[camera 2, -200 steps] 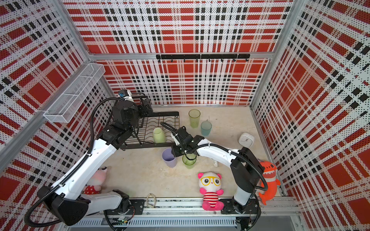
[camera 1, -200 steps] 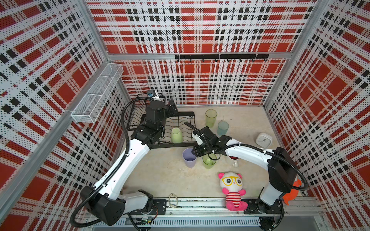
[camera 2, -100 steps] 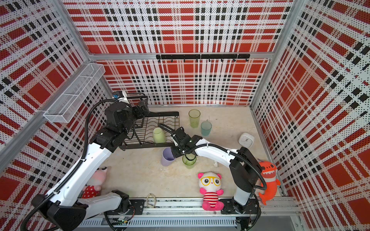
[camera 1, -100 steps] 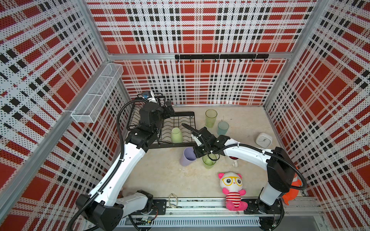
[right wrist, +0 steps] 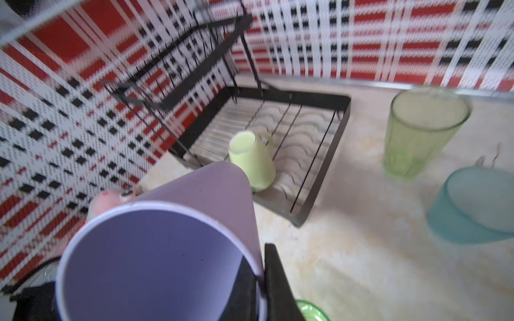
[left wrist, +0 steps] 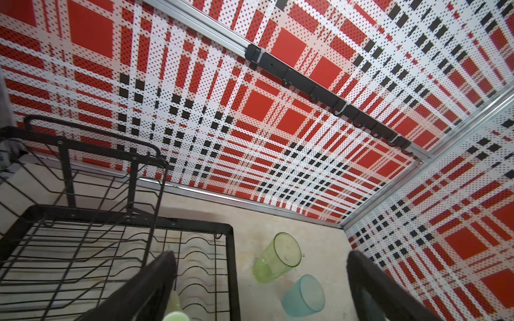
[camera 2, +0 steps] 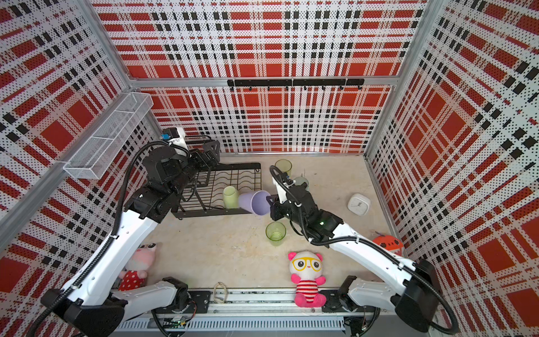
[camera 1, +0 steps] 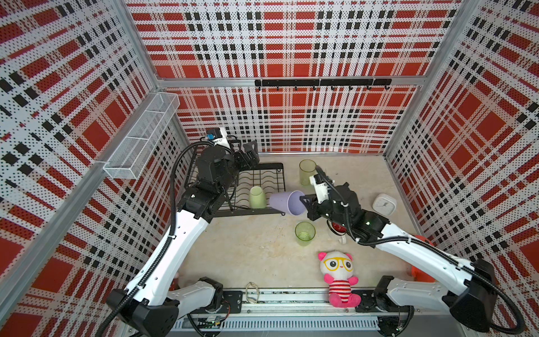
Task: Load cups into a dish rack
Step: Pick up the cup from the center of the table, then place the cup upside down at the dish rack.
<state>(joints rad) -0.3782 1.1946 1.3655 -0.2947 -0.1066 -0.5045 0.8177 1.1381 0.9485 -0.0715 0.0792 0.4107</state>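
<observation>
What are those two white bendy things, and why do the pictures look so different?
They are two robot arms with jaws for grabbing. Two pictures look down from above; two come from cameras on the arms' wrists. The right arm's jaws pinch the rim of a lavender cup, tipped sideways at the edge of the dish rack. A pale green mug sits upside down in the rack. The left arm's jaws are open and empty above it. On the table: bright green tumbler, clock, panda toy.

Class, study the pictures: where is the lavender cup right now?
In both top views the lavender cup is tipped sideways, its rim pinched by the right claw, at the dish rack's near right corner beside the inverted pale green mug.
</observation>
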